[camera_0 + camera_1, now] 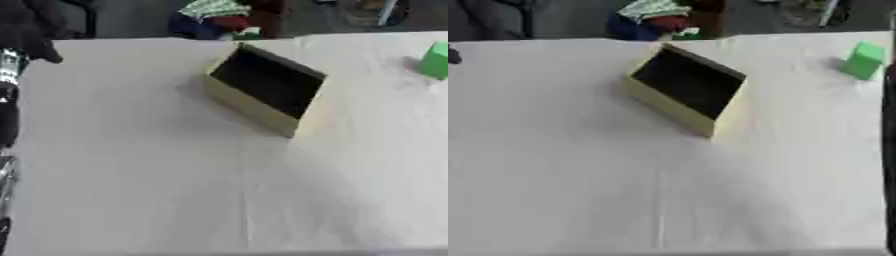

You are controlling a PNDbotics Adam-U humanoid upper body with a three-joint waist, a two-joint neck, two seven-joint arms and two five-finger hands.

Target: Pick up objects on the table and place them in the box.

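Partly visible and indistinct items

Left arm (pixel 9 100) cut off by left edge, hand state unreadable; green block (pixel 435 60) clipped at right edge; box (pixel 684 90) interior dark.

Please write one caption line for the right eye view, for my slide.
Open yellow box on a white-covered table, its dark inside seemingly empty, with a green block apart near the far right edge.

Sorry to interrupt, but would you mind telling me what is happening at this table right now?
Nothing is being held at the moment. A yellowish box with a dark inside sits open near the middle of the white table, and a green block stands apart from it toward the far right. The robot's left arm shows at the left edge, raised, with its hand up near the far corner; whether its fingers are curled is unclear.
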